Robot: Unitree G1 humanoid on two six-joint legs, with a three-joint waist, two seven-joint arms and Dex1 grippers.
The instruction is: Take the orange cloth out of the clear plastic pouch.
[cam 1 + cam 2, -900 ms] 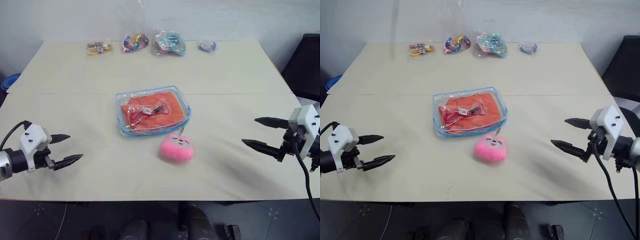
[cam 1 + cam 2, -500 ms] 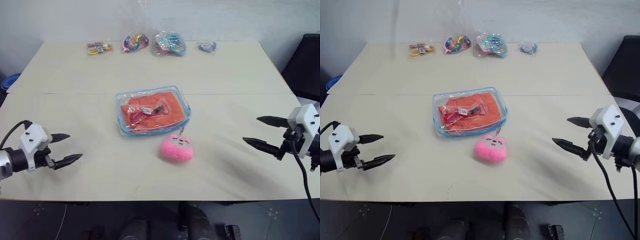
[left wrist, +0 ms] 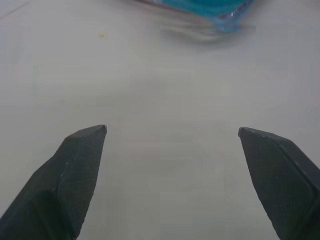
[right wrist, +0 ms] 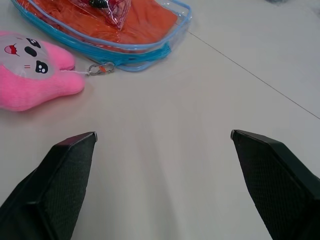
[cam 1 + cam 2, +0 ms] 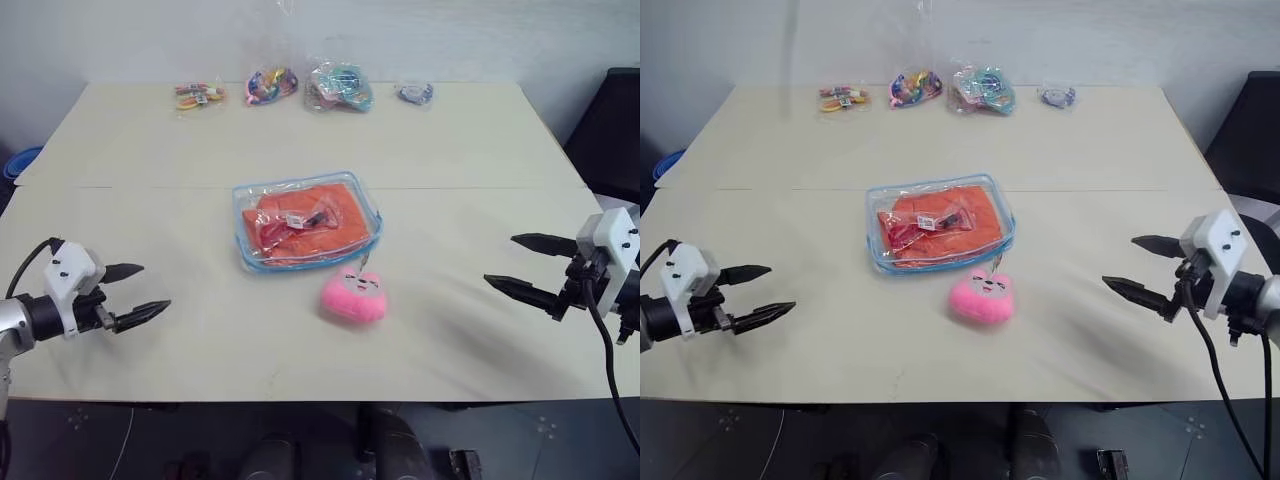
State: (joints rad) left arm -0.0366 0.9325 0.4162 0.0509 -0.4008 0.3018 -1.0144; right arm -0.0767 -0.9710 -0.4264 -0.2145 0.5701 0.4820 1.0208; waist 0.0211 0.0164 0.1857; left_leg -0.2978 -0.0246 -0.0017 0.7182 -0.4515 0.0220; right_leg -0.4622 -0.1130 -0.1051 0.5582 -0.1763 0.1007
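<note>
head views: the clear plastic pouch (image 5: 307, 221) lies flat in the middle of the table (image 5: 470, 150), w/ the orange cloth (image 5: 305, 225) fully inside it, so nothing of the task is done yet. the pink plush heart (image 5: 353, 296) sits just in front of the pouch, on its near right side, and looks clipped to it. the left gripper (image 5: 136, 293) and the right gripper (image 5: 527, 266) hang near the table's front corners, well apart from the pouch, both w/ fingers spread wide and empty. four small bags (image 5: 303, 88) of colourful items stand in a row at the far edge, away from everything. risk here, i think: the pouch is thin and lies flat, so one gripper alone may only push it across the table instead of opening it; both arms must work together. left wrist view: between the wide-open fingers (image 3: 75, 170) only bare table, and a blue blurred edge at the far side; i cannot tell for sure what it is. risk: approach from this side is nearly blind. right wrist view: open fingers (image 4: 65, 175), and beyond them the heart, the small clasp (image 4: 100, 68) and the pouch's blue trim. risk: the right gripper may catch the heart or the clasp and drag the whole pouch, or pinch plastic and cloth together so the cloth does not come out. i cannot see if the zipper is open.
</note>
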